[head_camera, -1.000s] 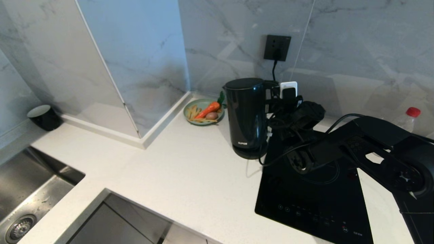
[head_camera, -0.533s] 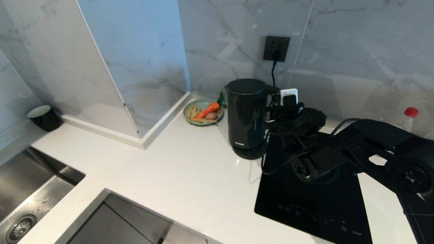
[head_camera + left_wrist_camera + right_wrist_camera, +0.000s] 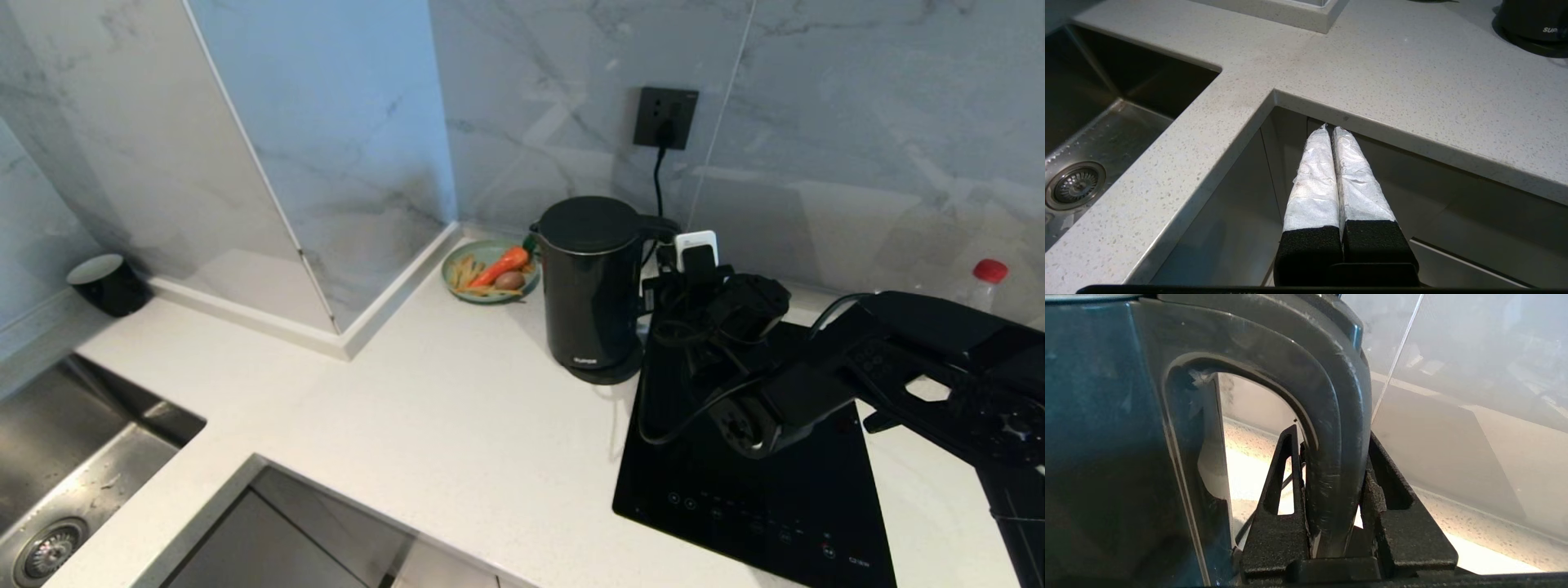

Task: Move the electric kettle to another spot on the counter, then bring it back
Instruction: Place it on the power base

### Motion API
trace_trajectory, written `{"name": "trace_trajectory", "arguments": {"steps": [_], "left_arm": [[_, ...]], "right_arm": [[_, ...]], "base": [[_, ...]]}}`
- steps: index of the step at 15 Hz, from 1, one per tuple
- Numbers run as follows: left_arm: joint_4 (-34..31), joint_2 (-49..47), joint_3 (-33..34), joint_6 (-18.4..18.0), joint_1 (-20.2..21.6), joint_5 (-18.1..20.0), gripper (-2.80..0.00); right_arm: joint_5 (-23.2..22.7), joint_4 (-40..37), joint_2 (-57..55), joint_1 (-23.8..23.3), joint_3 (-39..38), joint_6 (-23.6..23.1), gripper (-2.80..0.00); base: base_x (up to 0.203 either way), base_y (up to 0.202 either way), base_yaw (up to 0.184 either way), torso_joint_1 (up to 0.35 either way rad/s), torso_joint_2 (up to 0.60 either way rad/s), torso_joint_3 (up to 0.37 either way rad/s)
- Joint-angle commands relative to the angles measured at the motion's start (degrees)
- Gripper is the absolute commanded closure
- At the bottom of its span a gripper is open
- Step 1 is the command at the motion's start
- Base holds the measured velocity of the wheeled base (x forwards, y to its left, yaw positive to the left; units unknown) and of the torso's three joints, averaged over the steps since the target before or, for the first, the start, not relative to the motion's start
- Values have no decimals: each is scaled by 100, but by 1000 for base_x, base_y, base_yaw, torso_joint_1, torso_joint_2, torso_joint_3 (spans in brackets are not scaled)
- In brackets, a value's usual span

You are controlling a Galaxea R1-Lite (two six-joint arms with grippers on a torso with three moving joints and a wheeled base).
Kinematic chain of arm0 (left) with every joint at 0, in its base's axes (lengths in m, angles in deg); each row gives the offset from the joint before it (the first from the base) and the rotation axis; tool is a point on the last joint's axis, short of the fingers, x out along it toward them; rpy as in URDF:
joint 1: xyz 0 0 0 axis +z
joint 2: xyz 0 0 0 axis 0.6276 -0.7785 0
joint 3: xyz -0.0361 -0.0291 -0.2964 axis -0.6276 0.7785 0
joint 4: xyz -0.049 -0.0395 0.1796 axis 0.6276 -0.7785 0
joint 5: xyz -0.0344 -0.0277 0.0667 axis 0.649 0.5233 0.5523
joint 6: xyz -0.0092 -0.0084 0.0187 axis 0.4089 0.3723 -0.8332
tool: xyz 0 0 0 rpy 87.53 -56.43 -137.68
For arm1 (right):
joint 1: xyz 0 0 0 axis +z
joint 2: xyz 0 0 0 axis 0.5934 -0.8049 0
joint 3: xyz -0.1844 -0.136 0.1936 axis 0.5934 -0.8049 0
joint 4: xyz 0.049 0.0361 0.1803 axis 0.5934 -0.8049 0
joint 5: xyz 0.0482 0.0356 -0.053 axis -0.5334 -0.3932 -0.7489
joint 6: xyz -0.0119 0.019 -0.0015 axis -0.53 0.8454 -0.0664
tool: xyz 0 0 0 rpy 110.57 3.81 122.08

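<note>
Clamped on the kettle's (image 3: 589, 286) handle (image 3: 1337, 457), our right gripper (image 3: 1331, 522) holds the jug upright on its base (image 3: 608, 374) at the counter's (image 3: 424, 408) back, beside the cooktop (image 3: 759, 482). We judge the set-down step unfinished; next we must seat the jug squarely, then release and back away without tipping it. Our left gripper (image 3: 1333, 132) hangs closed and empty below the counter edge.

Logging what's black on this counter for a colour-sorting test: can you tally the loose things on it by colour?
Black: 2, the electric kettle and the cup
Green: 1, the plate
Clear with red cap: 1, the bottle
Total: 4
</note>
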Motion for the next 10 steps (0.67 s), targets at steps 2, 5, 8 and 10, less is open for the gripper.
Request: {"name": "trace_trajectory", "arguments": {"steps": [2,5,8,10], "left_arm": [[-3,0,0,5,0,-2,0],[-3,-8,0,-2,0,-2,0],[-3,-6,0,5,0,-2,0],[-3,-5,0,3,0,-2,0]], "right_arm": [[9,40,53,-4,8,-26,0],[1,40,45,-35,14,-26,0],[6,40,77,-127,60,-26,0],[1,40,132,-163,34,-26,0]], "base": [[0,0,0,0,0,0],[0,0,0,0,0,0],[0,0,0,0,0,0],[0,0,0,0,0,0]]}}
